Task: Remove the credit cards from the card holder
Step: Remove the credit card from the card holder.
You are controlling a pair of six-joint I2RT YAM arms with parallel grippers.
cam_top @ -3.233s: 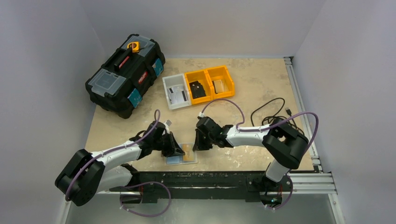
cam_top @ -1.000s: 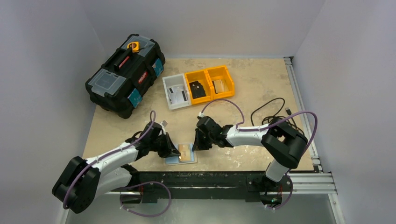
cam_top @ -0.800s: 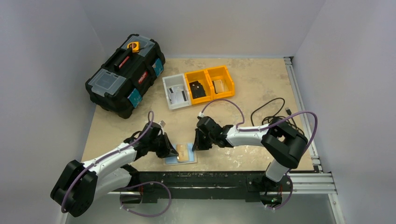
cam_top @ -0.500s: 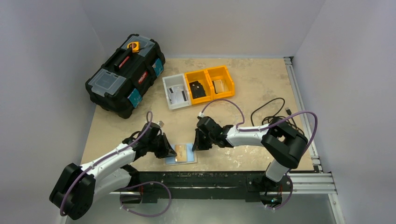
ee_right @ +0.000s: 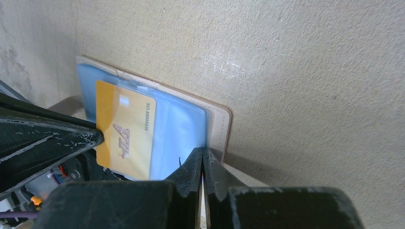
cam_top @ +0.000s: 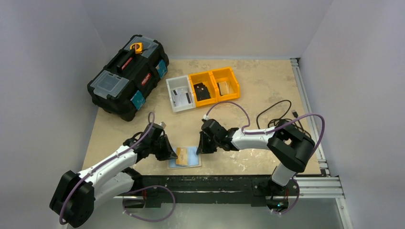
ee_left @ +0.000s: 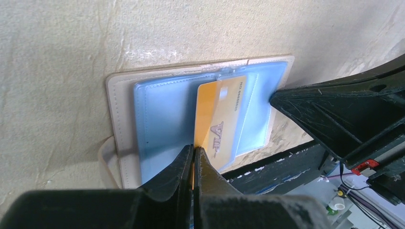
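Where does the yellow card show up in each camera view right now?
Top external: yellow card low, left of centre, lying on the card holder.
Left wrist: mid-frame, its near edge pinched in the left claw.
Right wrist: left of centre, printed side up.
Shared landmark: the card holder's blue lining beneath it.

Plain, pale grey walls close in the back [cam_top: 215, 24], the left [cam_top: 38, 71] and the right [cam_top: 363, 95] of a mottled beige tabletop [cam_top: 267, 81]. An aluminium rail [cam_top: 301, 81] runs along its right edge. The light is even and soft, with faint shadows.
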